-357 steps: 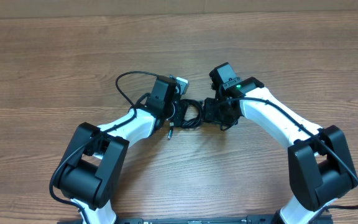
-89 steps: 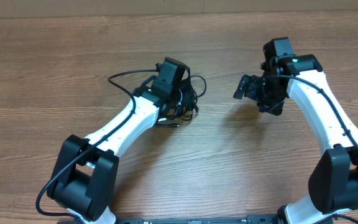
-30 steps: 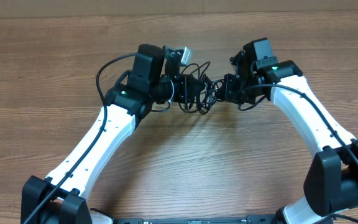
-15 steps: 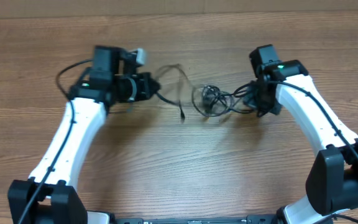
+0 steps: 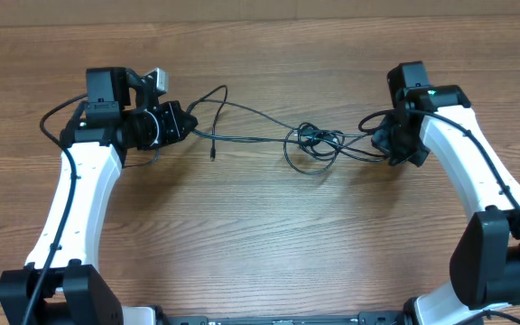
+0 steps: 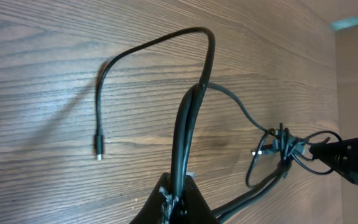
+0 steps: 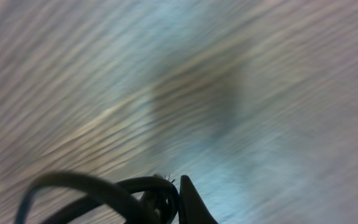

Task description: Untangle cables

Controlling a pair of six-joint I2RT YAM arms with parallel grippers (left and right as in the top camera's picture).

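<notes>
Both closed on the cables [image 5: 258, 138], your left gripper [image 5: 184, 123] and right gripper [image 5: 380, 142] hold them stretched parallel to the far edge of the bench [image 5: 260, 257], the knot [image 5: 308, 137] nearer the right.

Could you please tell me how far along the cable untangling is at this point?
Done: the thin black flexible cables are stretched into a line across the brown wooden table, with one plug end loose. In hand: the left hand and right hand each grip one side. Left: the small knotted clump in the middle.
</notes>
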